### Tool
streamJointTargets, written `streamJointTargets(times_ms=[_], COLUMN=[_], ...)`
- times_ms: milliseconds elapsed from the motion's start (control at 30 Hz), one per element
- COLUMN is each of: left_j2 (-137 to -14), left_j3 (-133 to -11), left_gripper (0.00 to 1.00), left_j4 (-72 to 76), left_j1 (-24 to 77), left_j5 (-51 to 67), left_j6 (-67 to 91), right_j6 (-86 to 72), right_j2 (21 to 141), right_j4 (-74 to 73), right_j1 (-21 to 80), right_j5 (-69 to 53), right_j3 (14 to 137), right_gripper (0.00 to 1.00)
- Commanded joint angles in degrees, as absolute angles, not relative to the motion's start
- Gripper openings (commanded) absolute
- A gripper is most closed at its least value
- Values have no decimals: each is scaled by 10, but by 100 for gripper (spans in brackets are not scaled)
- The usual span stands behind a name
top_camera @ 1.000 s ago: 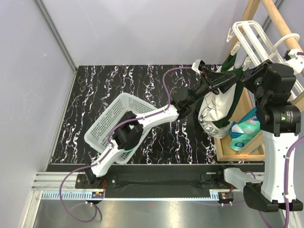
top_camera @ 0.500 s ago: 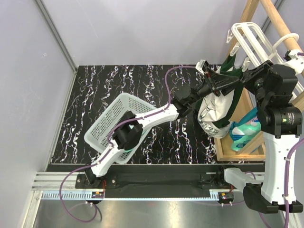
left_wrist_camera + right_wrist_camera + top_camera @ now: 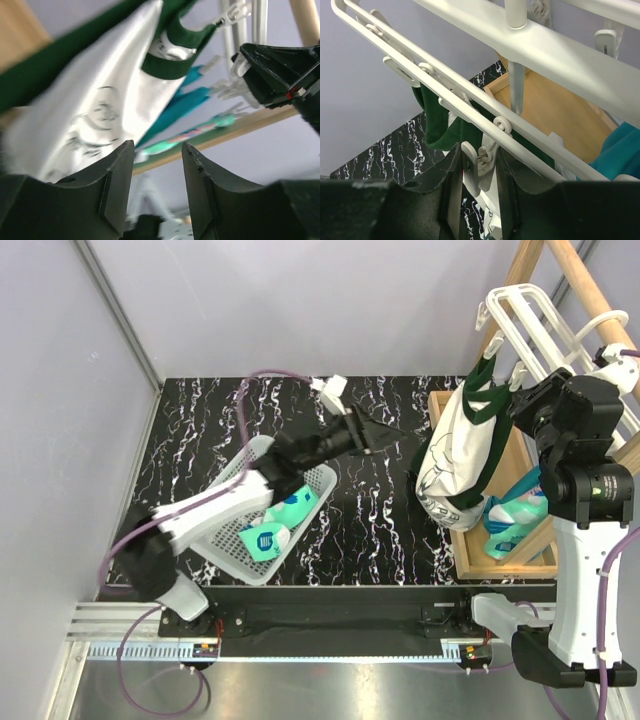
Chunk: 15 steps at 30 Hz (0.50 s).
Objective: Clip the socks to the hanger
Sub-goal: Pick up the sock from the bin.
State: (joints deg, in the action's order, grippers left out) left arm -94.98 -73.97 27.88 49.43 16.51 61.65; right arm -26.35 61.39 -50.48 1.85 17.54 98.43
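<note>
The white hanger (image 3: 530,320) hangs from the wooden pole at the top right. A white cloth with a dark green cuff (image 3: 455,460) hangs from two of its clips. My right gripper (image 3: 512,400) is up at the hanger bar, and its jaws (image 3: 479,170) are pinched on a white dangling clip (image 3: 480,165). My left gripper (image 3: 375,437) is open and empty over the table, left of the hanging cloth, which fills its wrist view (image 3: 100,110). Mint-green socks (image 3: 275,525) lie in the basket. More hang from the hanger.
A white mesh basket (image 3: 215,510) sits under my left arm. The wooden rack's pole (image 3: 590,285) and floor frame (image 3: 500,560) stand at the right. Grey walls close the back and left of the black marbled table (image 3: 230,420).
My left gripper has let go of the hanging cloth and swung back left over the table, uncovering the socks in the basket. The cloth stays on the hanger. The right arm has held still.
</note>
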Motion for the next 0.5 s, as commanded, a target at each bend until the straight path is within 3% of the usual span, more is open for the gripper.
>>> streamJointTargets(times_ms=[0,67,200,367,467], left_j2=[-808,-750,-697,-650,-649], left_j3=[-701,-684,-652,-556,-499], left_gripper=[48,52,53,55,62], left_j4=[35,-57,-261,-313,-304], left_j1=[487,479,432,360,321], left_j5=[61,-36,-113,-99,-62], left_j6=[370,286,222,201,203], right_j6=[-255,-256,-256,-253,-251], right_j2=[613,617,616,621,618], right_j4=[-511,-512,-510,-509,-510], right_j1=[18,18,18,20,21], right_j5=[171,161,155,149,153], right_j3=[983,984,980,983,979], right_gripper=[0,0,0,0,0])
